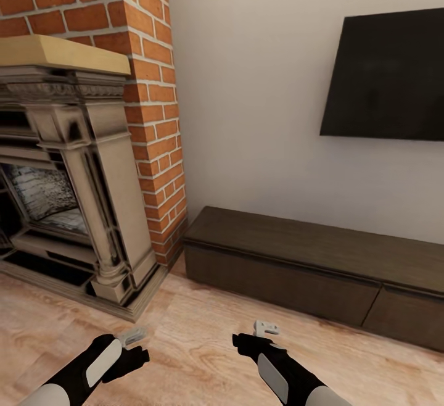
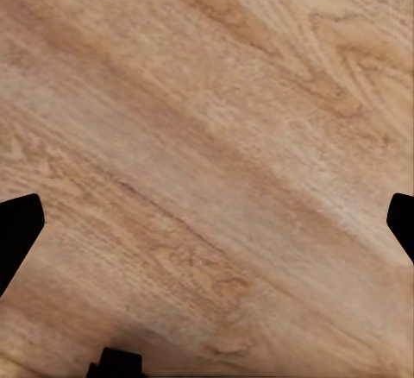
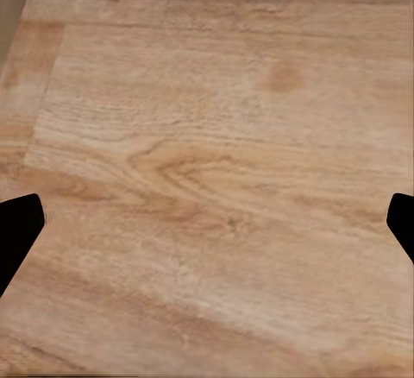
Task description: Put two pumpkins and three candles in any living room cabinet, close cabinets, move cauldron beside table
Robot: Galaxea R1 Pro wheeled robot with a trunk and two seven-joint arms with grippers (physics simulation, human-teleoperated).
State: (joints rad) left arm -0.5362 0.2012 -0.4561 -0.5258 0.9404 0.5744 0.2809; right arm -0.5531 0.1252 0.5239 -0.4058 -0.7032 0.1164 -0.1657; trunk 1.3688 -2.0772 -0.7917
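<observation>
Left gripper (image 1: 134, 334) and right gripper (image 1: 266, 327) both spread wide, empty, held low over the wood floor (image 1: 185, 338), likely a carry pose while driving. The cabinet (image 1: 296, 264) sits just ahead of the right gripper, fronts shut, against the wall under the TV (image 1: 388, 79); fireplace (image 1: 68, 178) ahead-left.

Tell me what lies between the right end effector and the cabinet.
Only bare wooden floor, as the head view shows: the right end effector hangs over it, short of the cabinet.

cabinet (image 1: 308, 258) cut off at right edge
</observation>
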